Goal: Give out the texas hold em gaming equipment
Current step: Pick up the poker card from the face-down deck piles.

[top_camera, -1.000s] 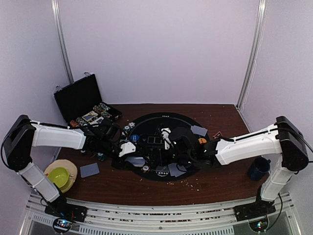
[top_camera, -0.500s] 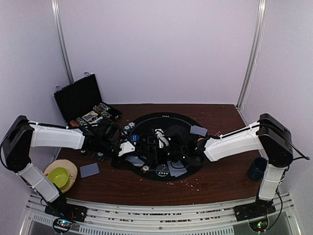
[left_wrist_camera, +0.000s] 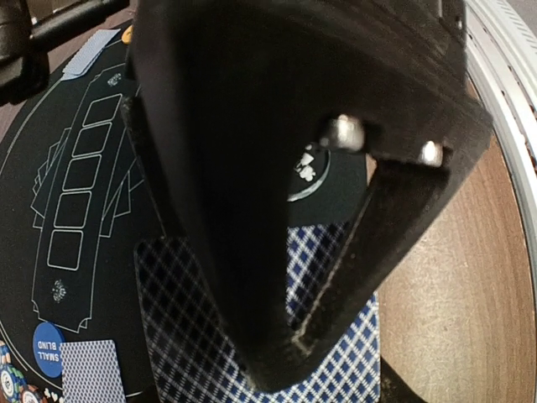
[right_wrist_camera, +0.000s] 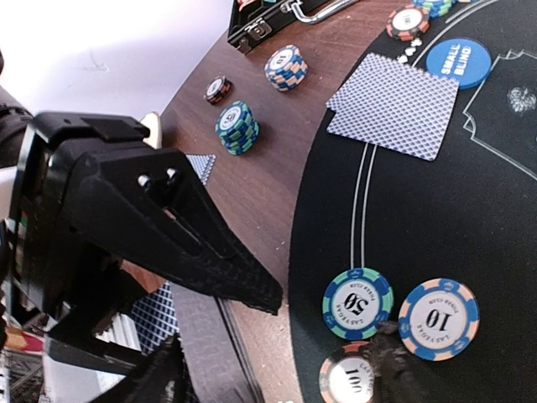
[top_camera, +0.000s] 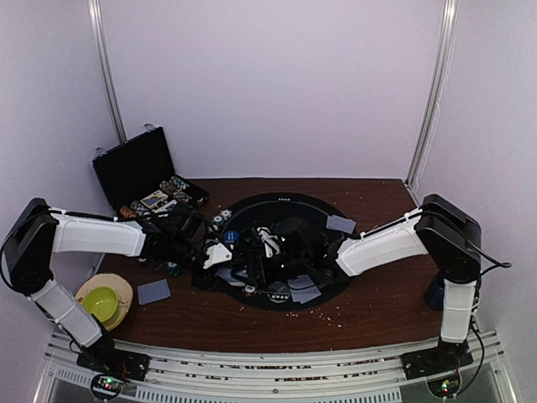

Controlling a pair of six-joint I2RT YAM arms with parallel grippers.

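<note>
My left gripper [top_camera: 222,254] rests at the left edge of the black poker mat [top_camera: 285,206]. In the left wrist view its fingertips [left_wrist_camera: 273,369] show on either side of a blue diamond-backed playing card [left_wrist_camera: 336,353] that overhangs the mat edge. My right gripper [top_camera: 262,243] reaches across the mat to just beside the left one. It is open [right_wrist_camera: 222,336], and the same card [right_wrist_camera: 155,315] shows between its fingers. Three chips marked 50 [right_wrist_camera: 358,303], 10 [right_wrist_camera: 438,318] and 100 [right_wrist_camera: 352,378] lie on the mat beside it. A blue small-blind disc [right_wrist_camera: 458,61] and two cards [right_wrist_camera: 394,105] lie farther off.
Chip stacks [right_wrist_camera: 237,126] stand on the wood left of the mat. The open black case [top_camera: 134,168] is at the back left. A green bowl [top_camera: 101,300] on a plate and a loose card [top_camera: 153,291] are at the front left. A dark mug [top_camera: 438,290] is at the right.
My right arm has reached farther left across the mat, bringing its gripper close to the left gripper. The left gripper and its card have stayed in place.
</note>
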